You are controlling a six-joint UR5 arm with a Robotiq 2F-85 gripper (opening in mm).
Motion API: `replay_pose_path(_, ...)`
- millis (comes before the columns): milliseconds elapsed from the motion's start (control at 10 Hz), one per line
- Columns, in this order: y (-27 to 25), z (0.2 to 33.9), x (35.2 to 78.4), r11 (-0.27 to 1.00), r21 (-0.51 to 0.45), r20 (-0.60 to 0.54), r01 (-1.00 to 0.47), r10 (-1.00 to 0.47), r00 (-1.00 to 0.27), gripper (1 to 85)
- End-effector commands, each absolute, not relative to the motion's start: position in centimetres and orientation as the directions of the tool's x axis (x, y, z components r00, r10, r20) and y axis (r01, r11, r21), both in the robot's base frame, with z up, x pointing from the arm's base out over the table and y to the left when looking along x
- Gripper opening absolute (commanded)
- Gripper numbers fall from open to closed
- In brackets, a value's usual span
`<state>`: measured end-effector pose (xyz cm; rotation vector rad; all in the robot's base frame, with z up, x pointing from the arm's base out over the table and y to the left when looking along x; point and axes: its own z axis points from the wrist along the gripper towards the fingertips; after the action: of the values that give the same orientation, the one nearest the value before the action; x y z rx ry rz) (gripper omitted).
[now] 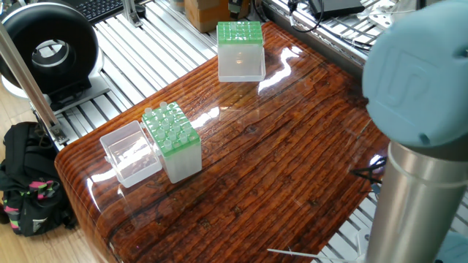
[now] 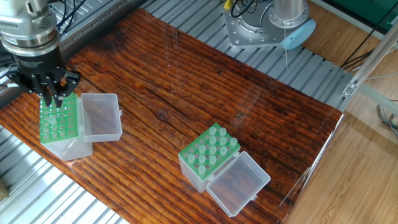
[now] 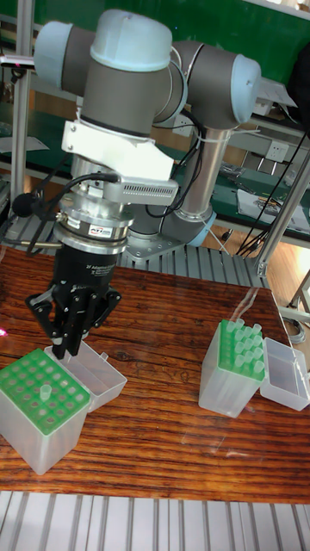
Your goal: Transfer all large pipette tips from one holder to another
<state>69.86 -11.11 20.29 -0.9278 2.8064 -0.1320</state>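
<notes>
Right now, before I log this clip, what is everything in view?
full holder: one, green grid on a clear box, near the table's edge, far from the gripper
large pipette tips: many, whitish, upright in the full holder; exact count unclear
near-empty holder: one, green grid, under the gripper
single tip: one, whitish, standing in the near-empty holder
clear lids: two, open, one beside each holder
table: one, glossy brown wood
round device: one, black, beyond the table
bag: one, black, on the floor
arm: one, grey
gripper: one, black, above the near-empty holder; jaw state unclear
</notes>
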Motion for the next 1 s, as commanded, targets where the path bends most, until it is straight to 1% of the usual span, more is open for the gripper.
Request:
replay_pose_path(0, -10.5, 20.8, 69.4, 0.857, -0.123, -0.159, -0.501, -0.515, -0.842, 24.0)
replay_pose_path(200, -9.8, 20.8, 69.1, 0.895, -0.080, -0.170, -0.438, -0.445, -0.879, 23.0)
replay_pose_path(600, -10.3, 20.8, 69.4, 0.846, -0.116, -0.159, -0.520, -0.533, -0.831, 24.0)
replay_pose_path(900, -11.5, 18.8, 71.1, 0.816, -0.141, -0.148, -0.561, -0.577, -0.803, 24.7)
